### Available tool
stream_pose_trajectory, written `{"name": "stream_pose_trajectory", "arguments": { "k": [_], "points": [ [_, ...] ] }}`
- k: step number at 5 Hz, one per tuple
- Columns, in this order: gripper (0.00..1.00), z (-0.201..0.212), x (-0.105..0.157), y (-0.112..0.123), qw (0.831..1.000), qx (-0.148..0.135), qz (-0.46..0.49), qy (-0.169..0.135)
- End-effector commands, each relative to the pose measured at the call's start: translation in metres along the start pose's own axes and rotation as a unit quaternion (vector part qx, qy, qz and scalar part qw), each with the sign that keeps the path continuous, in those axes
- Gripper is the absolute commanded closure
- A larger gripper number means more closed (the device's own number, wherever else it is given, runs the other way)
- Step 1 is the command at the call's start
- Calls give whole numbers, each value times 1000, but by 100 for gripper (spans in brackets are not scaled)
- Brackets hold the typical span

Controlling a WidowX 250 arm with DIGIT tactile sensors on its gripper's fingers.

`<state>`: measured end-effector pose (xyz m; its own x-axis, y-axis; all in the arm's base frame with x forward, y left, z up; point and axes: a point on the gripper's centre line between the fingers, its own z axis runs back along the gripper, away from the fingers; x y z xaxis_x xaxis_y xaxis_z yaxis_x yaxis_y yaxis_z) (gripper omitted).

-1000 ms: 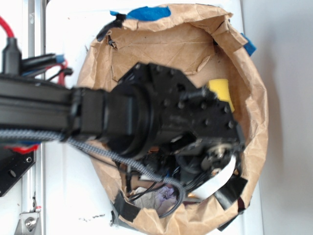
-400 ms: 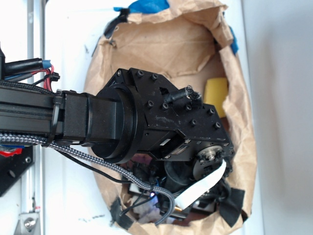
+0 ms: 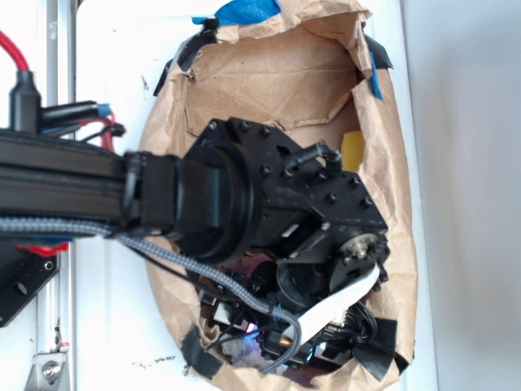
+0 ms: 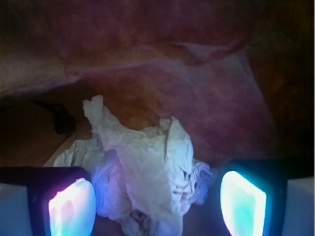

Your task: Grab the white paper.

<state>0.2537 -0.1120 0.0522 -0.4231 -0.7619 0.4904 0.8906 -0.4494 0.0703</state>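
The white paper [image 4: 147, 162], a wrinkled off-white wad, lies on the brown bag floor in the wrist view. It sits between the two glowing pads [image 4: 71, 209] of my gripper [image 4: 157, 206]. The gripper is open, with the left pad close against the wad and a small gap showing at the right pad. In the exterior view my black arm [image 3: 269, 204] reaches down into the bag and hides the fingers. Only a greyish scrap of the paper [image 3: 238, 350] shows beneath the cables.
The large brown paper bag [image 3: 277, 73] surrounds the arm, its walls standing close on all sides. A yellow sponge wedge [image 3: 352, 151] peeks out beside the wrist. Blue tape [image 3: 248, 10] and black tape [image 3: 374, 346] hold the bag's rim. A metal rail [image 3: 61, 81] runs along the left.
The arm has sunk deeper into the bag toward the frame's lower edge. It now covers more of the paper wad, and the bag's right wall hides more of the yellow sponge. The bag's rim has shifted.
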Motion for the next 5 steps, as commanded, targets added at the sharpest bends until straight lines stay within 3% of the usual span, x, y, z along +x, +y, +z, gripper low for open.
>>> {"name": "stream_pose_trajectory", "arguments": {
  "k": [1,4,5],
  "points": [
    [100,-3,15,-15,998,9,-55,-33],
    [100,-2,16,-17,998,19,-41,-34],
    [100,3,16,-18,999,25,-18,-14]
  ]
}}
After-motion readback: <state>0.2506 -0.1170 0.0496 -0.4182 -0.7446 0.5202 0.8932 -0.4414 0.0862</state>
